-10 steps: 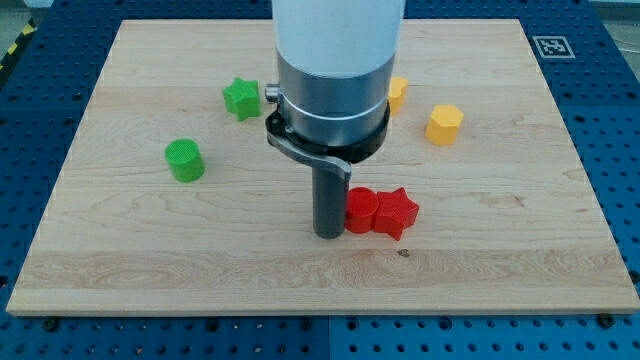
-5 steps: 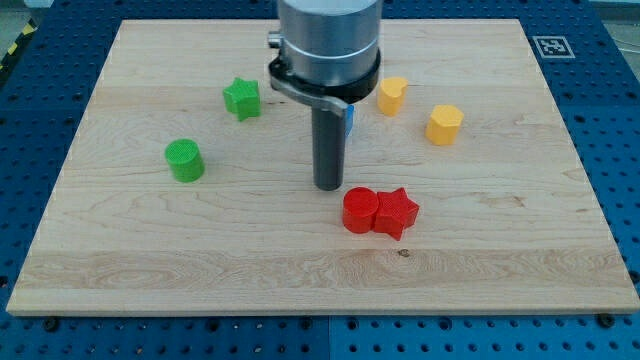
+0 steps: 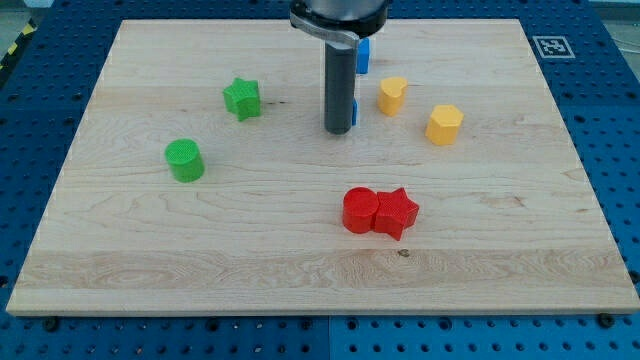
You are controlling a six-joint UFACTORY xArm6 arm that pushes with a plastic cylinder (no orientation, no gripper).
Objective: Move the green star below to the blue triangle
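My tip (image 3: 339, 131) rests near the table's (image 3: 500, 250) top middle, hiding what is probably the blue triangle (image 3: 354, 110). No hand exists, so its state cannot be told. The green star (image 3: 242, 98) sits untouched, well left. Next: circle behind the star and push it rightward.

The wooden tabletop (image 3: 480, 230) carries eight small blocks. A green star (image 3: 241, 98) sits toward ten o'clock, a green cylinder (image 3: 184, 160) near nine. Toward twelve o'clock a blue block (image 3: 363, 56) shows beside the rod, and a sliver of a second blue block (image 3: 354, 109) peeks out just behind it; their shapes cannot be made out. At one o'clock lie a yellow block (image 3: 392, 95) and a yellow hexagon (image 3: 445, 124). Near centre, toward five o'clock, a red cylinder (image 3: 359, 211) touches a red star (image 3: 396, 212).
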